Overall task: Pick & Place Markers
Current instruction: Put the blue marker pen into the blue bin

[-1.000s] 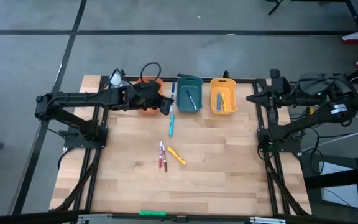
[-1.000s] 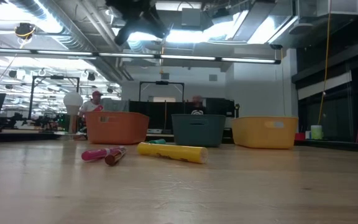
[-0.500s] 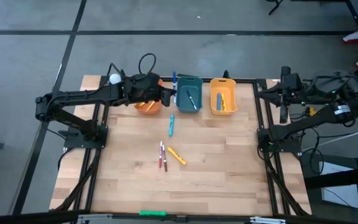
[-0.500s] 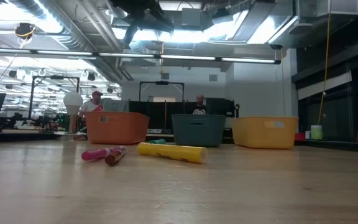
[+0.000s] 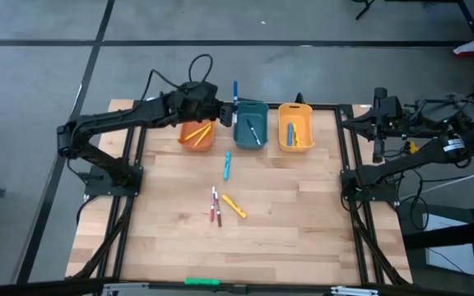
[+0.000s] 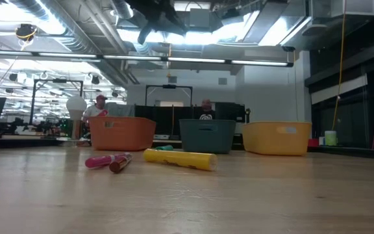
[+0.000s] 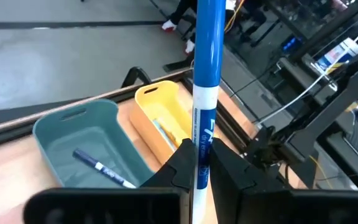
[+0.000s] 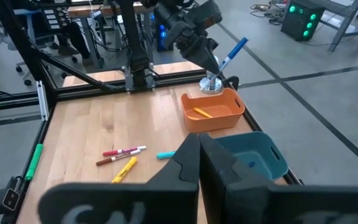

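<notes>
My left gripper (image 5: pixel 225 108) is shut on a white-bodied marker with a blue cap (image 5: pixel 235 92), raised high between the orange bin (image 5: pixel 196 134) and the teal bin (image 5: pixel 251 123). It also shows in the right wrist view (image 8: pixel 213 67). Markers lie in the teal bin, the orange bin and the yellow bin (image 5: pixel 295 126). On the table lie a teal marker (image 5: pixel 226 164), red and white markers (image 5: pixel 215 205) and a yellow marker (image 5: pixel 234 205). My right gripper (image 5: pixel 344 123) is shut and empty at the table's far right edge. My left gripper pinches the marker's white body (image 7: pixel 201 163) between its two fingers, which lie across it. The blue cap end (image 7: pixel 209 37) sticks out well beyond the fingers. The marker is lifted clear and tilted, its cap end up and toward the far edge (image 8: pixel 235 48).
A bright green stick (image 5: pixel 202 281) lies at the table's near edge. The black frame rails (image 5: pixel 348 164) run along the table's sides. In the low view people (image 6: pixel 99 104) sit behind the bins.
My left gripper has risen and gone toward the table's far edge with the blue-capped marker, from over the orange bin's right side to beside the teal bin's far left corner. My right gripper has drawn back toward the table's right edge.
</notes>
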